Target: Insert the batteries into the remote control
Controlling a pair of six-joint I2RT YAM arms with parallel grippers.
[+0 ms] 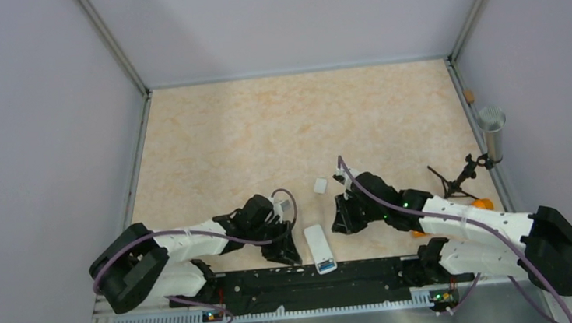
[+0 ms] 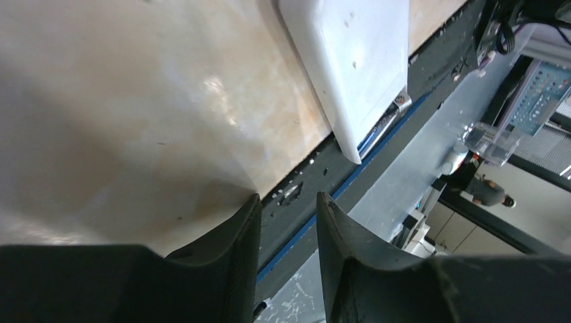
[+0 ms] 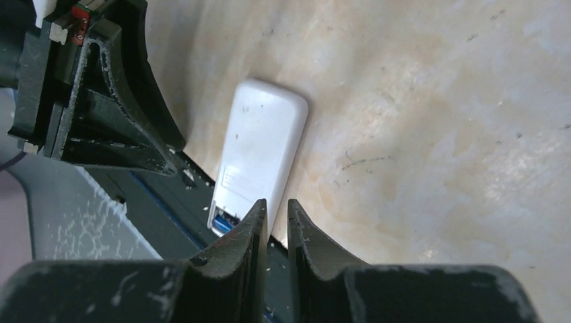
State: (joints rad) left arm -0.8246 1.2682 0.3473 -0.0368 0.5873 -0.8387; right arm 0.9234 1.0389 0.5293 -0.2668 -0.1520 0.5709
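Top external view: a beige marbled bench (image 1: 265,132) sits inside plain grey walls, with a black rail along its near edge. The remote control (image 1: 320,246) lies white back up at the middle of the near edge. Its near end overlaps the rail, and a blue battery (image 1: 326,266) shows there. The left gripper (image 1: 286,246) rests just left of the remote and the right gripper (image 1: 344,219) just right of it. A small white piece (image 1: 320,185) lies farther in. At the right edge are a metal cup (image 1: 492,132), a thin black stand (image 1: 456,182) and an orange object (image 1: 483,203).

Left wrist view: the left gripper (image 2: 286,225) is spread, with nothing between its fingers, above the bench's near edge. The remote control (image 2: 350,60) is ahead of it, apart. Only this view shows the room beyond the bench.

Right wrist view: the right gripper (image 3: 277,222) is drawn almost together, leaving a thin slit and holding nothing. The remote control (image 3: 261,155) lies just beyond its tips, and the blue battery (image 3: 222,222) peeks out at the rail end. The dark battery cannot be made out in any view.
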